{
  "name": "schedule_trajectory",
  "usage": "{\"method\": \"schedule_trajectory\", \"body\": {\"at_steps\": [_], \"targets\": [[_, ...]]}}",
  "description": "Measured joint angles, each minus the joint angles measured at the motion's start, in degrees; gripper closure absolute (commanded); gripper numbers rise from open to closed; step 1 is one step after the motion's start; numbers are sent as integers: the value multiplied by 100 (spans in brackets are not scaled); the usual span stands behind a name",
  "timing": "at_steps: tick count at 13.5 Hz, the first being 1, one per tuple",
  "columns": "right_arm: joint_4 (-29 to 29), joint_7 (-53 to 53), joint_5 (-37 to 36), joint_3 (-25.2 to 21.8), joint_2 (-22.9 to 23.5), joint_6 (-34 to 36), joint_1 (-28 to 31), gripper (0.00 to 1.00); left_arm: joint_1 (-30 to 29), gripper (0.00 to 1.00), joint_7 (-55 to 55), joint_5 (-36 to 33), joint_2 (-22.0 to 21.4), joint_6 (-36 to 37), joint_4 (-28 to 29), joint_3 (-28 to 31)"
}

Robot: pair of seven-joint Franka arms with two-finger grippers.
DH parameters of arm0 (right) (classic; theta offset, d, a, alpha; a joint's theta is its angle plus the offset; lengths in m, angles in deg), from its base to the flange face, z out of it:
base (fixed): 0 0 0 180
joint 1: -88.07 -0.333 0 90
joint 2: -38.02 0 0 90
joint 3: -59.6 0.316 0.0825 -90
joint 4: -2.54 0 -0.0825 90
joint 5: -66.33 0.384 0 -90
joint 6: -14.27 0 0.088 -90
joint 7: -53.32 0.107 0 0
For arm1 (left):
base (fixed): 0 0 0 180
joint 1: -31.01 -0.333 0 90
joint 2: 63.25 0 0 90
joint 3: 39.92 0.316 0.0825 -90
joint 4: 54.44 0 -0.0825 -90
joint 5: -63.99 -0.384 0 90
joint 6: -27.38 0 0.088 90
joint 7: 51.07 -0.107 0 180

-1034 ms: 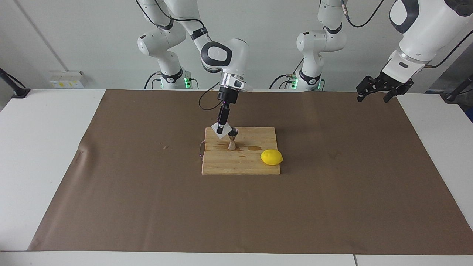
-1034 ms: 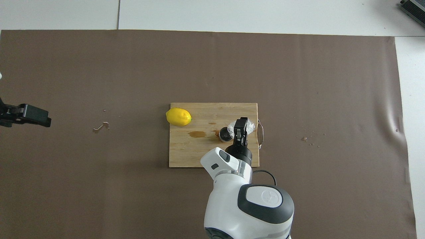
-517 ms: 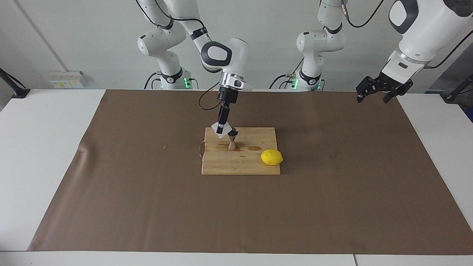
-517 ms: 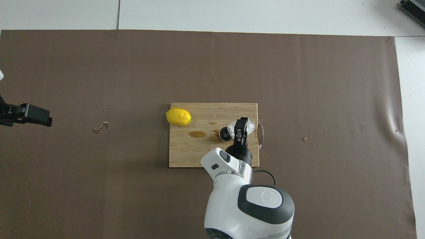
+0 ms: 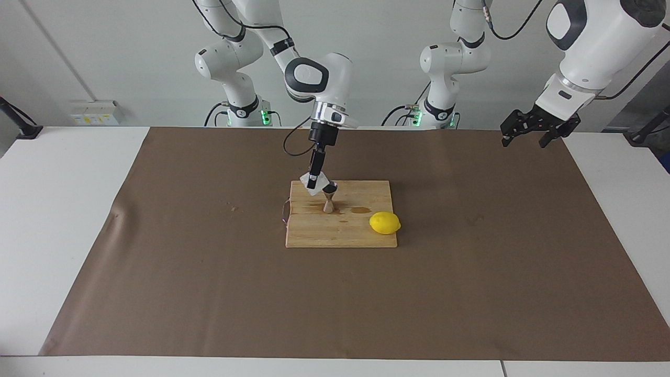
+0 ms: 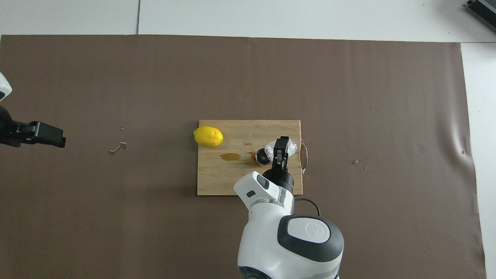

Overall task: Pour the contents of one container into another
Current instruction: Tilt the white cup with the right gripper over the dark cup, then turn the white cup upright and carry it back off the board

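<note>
A small clear-whitish faceted cup (image 5: 311,185) (image 6: 290,146) hangs tilted over the wooden cutting board (image 5: 361,233) (image 6: 217,182), its rim leaning against the dark open top of the steel hourglass jigger (image 5: 328,199) (image 6: 263,156). My right gripper (image 5: 313,182) (image 6: 279,148) is shut on the cup. The jigger stands upright on the board. My left gripper (image 5: 528,132) (image 6: 46,135) hangs open in the air over the brown mat at the left arm's end of the table, holding nothing.
A yellow lemon (image 5: 384,223) (image 6: 208,136) rests at the board's corner toward the left arm's end. Brown liquid stains (image 5: 360,210) (image 6: 230,156) lie on the board between jigger and lemon. A metal handle loop (image 6: 304,155) sticks out of the board's edge. A brown mat (image 5: 209,293) covers the table.
The left gripper has drifted slightly toward the middle of the table. The right gripper, cup and jigger stay as they were.
</note>
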Motion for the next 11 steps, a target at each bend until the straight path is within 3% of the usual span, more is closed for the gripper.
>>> {"method": "schedule_trajectory", "body": {"at_steps": [11], "targets": [[-166,1,872,3,1,-44,1,94,8,0,0,0,-1,-166,1,23]]}}
